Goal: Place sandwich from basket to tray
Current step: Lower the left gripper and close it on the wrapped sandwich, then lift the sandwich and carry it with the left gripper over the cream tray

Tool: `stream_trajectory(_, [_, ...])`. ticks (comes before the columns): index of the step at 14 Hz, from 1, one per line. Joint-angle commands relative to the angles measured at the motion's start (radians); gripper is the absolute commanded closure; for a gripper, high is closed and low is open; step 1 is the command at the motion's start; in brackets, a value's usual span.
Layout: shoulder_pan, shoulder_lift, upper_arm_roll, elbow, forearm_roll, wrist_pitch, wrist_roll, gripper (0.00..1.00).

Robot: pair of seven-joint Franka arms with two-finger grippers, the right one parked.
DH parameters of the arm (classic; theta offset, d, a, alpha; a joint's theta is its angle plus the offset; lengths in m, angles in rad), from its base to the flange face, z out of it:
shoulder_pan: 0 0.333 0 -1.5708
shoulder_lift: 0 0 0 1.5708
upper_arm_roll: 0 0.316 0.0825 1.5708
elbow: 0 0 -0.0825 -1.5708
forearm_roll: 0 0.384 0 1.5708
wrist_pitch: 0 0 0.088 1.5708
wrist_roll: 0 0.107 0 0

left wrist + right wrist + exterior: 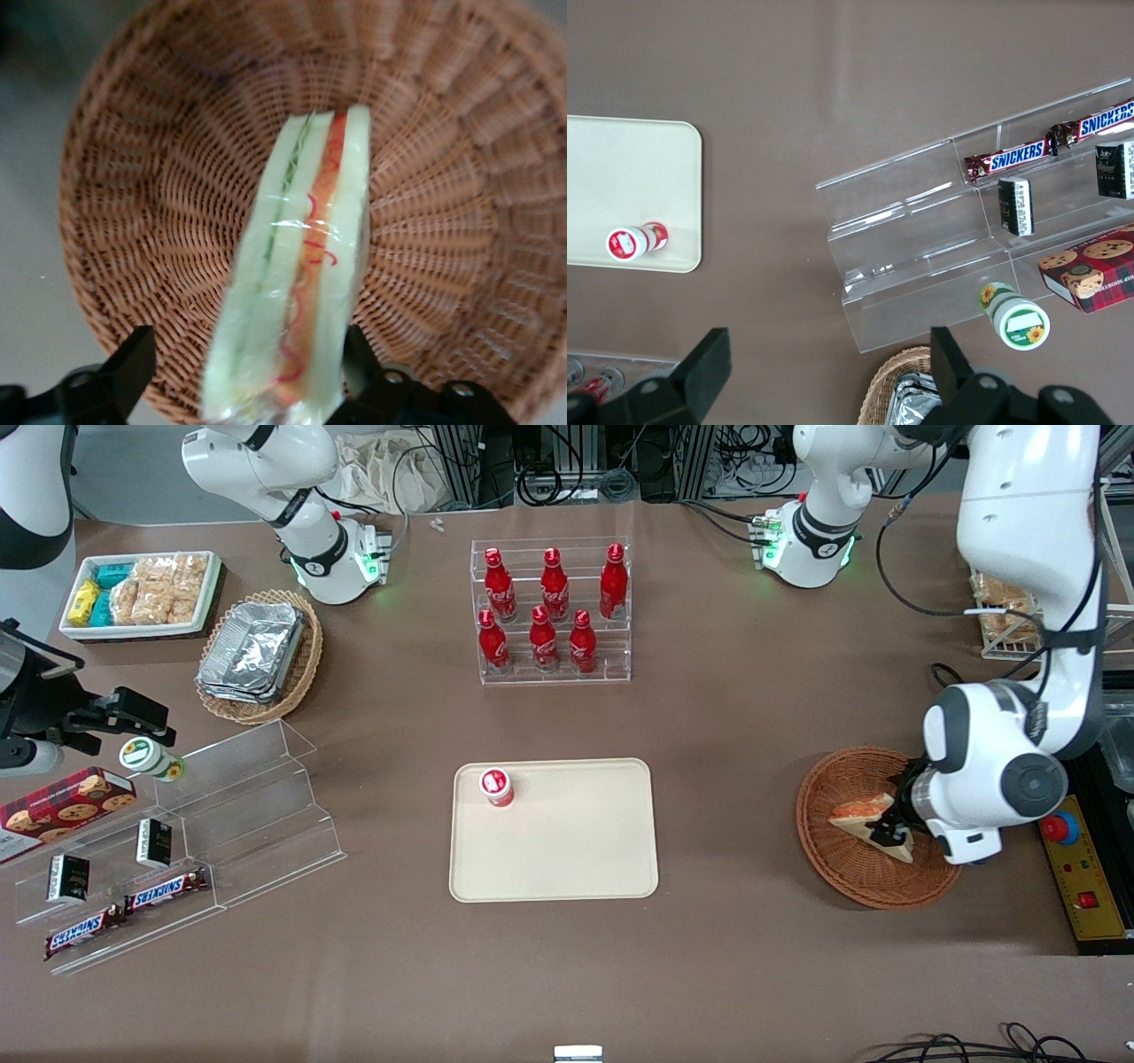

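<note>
My hand (889, 834) sits down in the basket (850, 868), fingers (133, 363) open on either side of the sandwich (297, 283), one touching it. It is a film-wrapped wedge: pale bread, green and red-orange layers at its edge. The brown worktop (753, 717) carries the cream tray (567, 850), well apart.

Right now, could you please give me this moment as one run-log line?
phase: grasping | tool: in basket, fingers open around sandwich | tray: holds red-capped cup only
</note>
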Motion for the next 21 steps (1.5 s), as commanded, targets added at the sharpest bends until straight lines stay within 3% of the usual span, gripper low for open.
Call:
stream_trajectory(1, [-0.016,-0.003,0.001,0.002,0.001,0.011,-0.028,1.00])
stream_trajectory(6, [-0.015,-0.181,0.001,0.077,0.003,-0.242,0.111,1.00])
stream_trajectory(9, [-0.036,-0.276,-0.037,0.151,-0.004,-0.432,0.319,1.00])
stream_trajectory(11, [-0.042,-0.313,-0.087,0.156,-0.019,-0.462,0.526,1.00])
stream_trajectory(13, [-0.045,-0.296,-0.186,0.165,-0.072,-0.447,0.565,1.00])
stream_trajectory(15, [-0.044,-0.258,-0.257,0.180,-0.086,-0.392,0.649,1.00])
stream_trajectory(17, [-0.071,-0.171,-0.323,0.235,-0.085,-0.304,0.618,1.00])
stream_trajectory(21, [-0.205,0.005,-0.337,0.289,0.002,-0.143,0.466,1.00])
